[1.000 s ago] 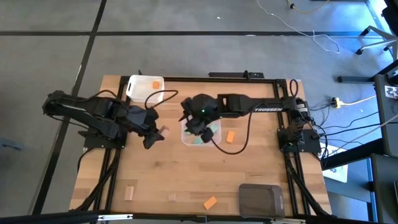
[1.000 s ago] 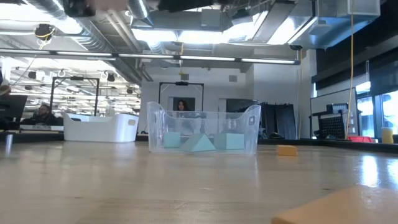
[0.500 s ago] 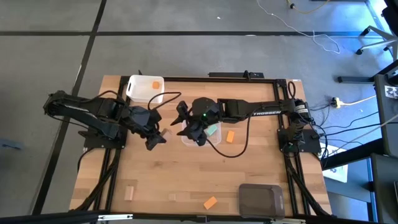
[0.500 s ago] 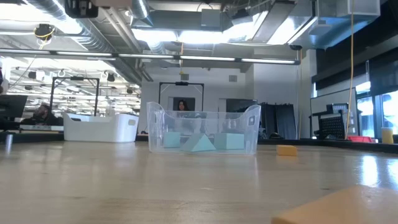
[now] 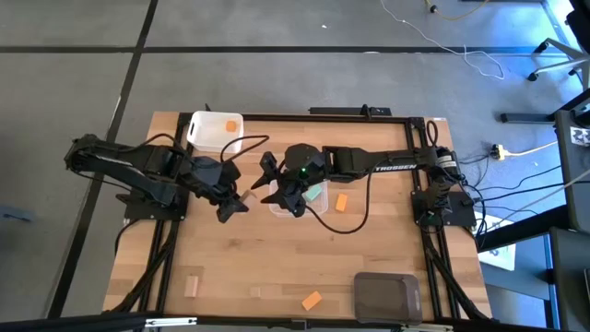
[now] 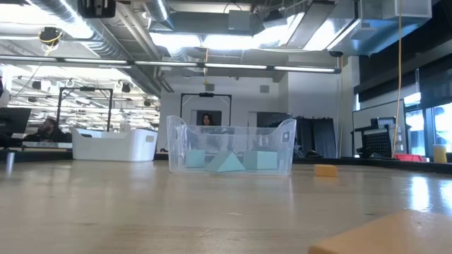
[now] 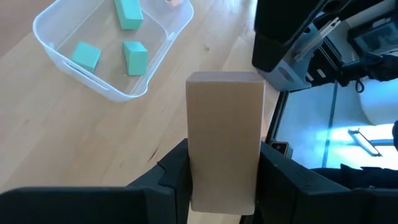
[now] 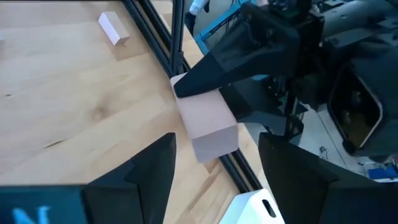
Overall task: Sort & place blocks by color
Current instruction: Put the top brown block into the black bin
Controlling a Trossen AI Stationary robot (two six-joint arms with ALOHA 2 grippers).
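My left gripper (image 5: 234,200) is held above the table's middle left, shut on a pale tan block (image 7: 224,137), also seen in the high view (image 5: 243,195). My right gripper (image 5: 263,179) is open and points toward the table's left at that block (image 8: 208,127). Its fingers stand on either side of the block's free end, apart from it. Just behind it, the clear tub (image 5: 313,195) holds teal blocks (image 7: 134,56). An orange block (image 5: 230,126) lies in the white tub (image 5: 207,134). My left gripper pinches the tan block between its two fingers, on the two long sides at its near end (image 7: 199,186). The fingers slant down toward the table's right and lie along the block. The block juts out past the fingertips, lifted clear of the table.
Loose on the table are an orange block (image 5: 341,202) right of the clear tub, another orange block (image 5: 312,300) and two tan blocks (image 5: 192,286) (image 5: 255,292) near the front edge. A dark grey tub (image 5: 387,295) stands at the front right.
My right gripper has tipped up and rolled from above the clear tub, and its open fingers now point toward the table's left at the tan block. The left gripper and its block have kept still.
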